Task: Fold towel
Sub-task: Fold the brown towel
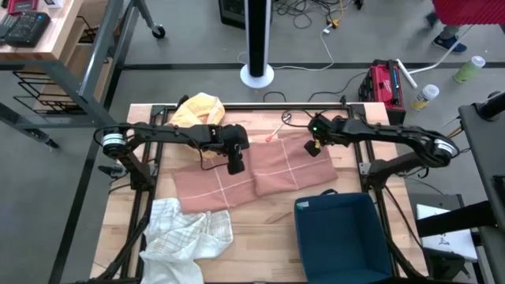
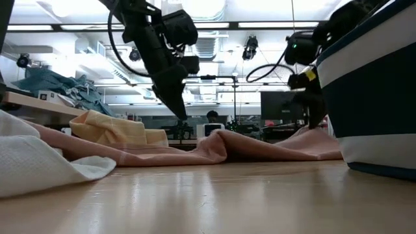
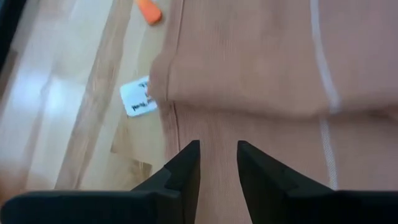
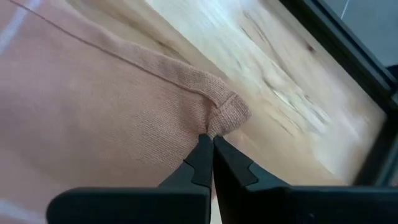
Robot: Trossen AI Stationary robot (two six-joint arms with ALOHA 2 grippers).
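We have the pink towel [image 1: 252,177] lying spread across the middle of the table [image 1: 260,229], rumpled into a low ridge down its centre. Our right gripper [image 4: 212,144] sits at the towel's far right corner, fingers pinched tight on the hemmed corner fabric. Our left gripper [image 3: 217,163] hovers over the middle of the towel, near its far edge, fingers parted with a narrow gap and nothing between them; a white label [image 3: 137,97] lies on the wood just beside the hem there.

We judge the step in hand to be drawing the far right corner out to the right to straighten the towel before the fold. To do it well, we should keep the right gripper closed on its corner as it pulls. Then we let that corner go once the fabric lies straighter on the table and the ridge flattens out.

The blue bin [image 1: 343,233] sits near the towel's right near edge, and the white cloth [image 1: 185,233] lies at the near left, so we should keep the fold clear of both.
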